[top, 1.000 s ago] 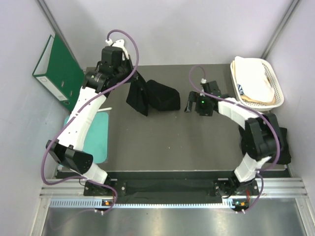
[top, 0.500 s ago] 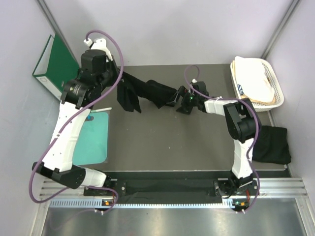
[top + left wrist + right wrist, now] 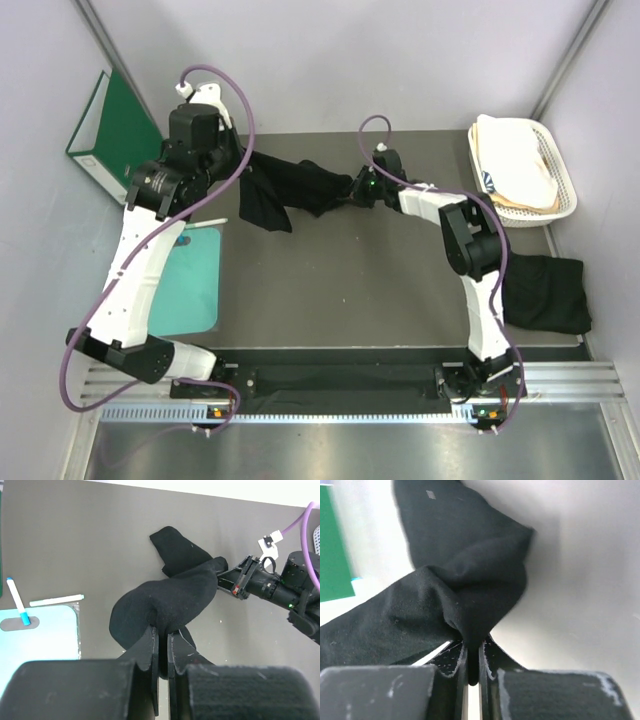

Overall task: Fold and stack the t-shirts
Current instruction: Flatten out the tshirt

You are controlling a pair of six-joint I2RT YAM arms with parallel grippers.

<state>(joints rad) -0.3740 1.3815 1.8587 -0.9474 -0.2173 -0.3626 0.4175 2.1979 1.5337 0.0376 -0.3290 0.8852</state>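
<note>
A black t-shirt (image 3: 295, 185) hangs bunched between my two grippers over the far middle of the table. My left gripper (image 3: 238, 165) is shut on its left end; in the left wrist view the fingers (image 3: 151, 645) pinch a fold of the cloth (image 3: 170, 597). My right gripper (image 3: 355, 190) is shut on its right end, and the right wrist view shows the cloth (image 3: 465, 580) clamped between the jaws (image 3: 472, 655). The left wrist view also takes in the right gripper (image 3: 235, 580) at the shirt's tip. Another black t-shirt (image 3: 545, 293) lies neatly folded at the table's right edge.
A white basket (image 3: 560, 170) with cream cloth stands at the far right. A green binder (image 3: 110, 135) leans on the left wall. A teal mat (image 3: 190, 280) lies at the left, with a pen (image 3: 17, 602) and a white strip (image 3: 56, 600) beside it.
My right arm reached left to the shirt and its gripper closed on the right end. My left arm shifted left with the shirt, drawing it out between the two grippers.
</note>
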